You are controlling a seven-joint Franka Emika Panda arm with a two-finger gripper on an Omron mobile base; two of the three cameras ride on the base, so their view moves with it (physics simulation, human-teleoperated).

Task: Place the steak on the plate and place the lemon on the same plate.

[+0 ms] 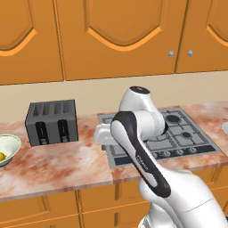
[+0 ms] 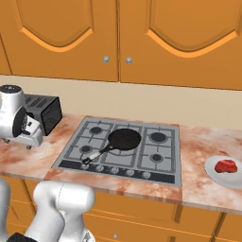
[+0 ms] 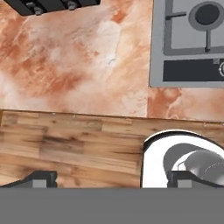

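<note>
The steak (image 2: pixel 227 166), a small red slab, lies on the white plate (image 2: pixel 212 173) on the counter right of the stove. The lemon (image 1: pixel 2 156) sits in a pale bowl (image 1: pixel 12 141) at the far left of the counter, beyond the toaster. My gripper (image 3: pixel 113 179) is open with nothing between its fingertips (image 3: pixel 41 179). It hangs over the counter's front edge, between the toaster and the stove, looking down at marble counter and wooden floor. It is far from both the lemon and the steak.
A dark toaster (image 1: pixel 51 122) stands on the counter left of the stove (image 2: pixel 123 146). A black frying pan (image 2: pixel 124 139) rests on the stove's middle burner, handle pointing front left. Orange wall cabinets hang above.
</note>
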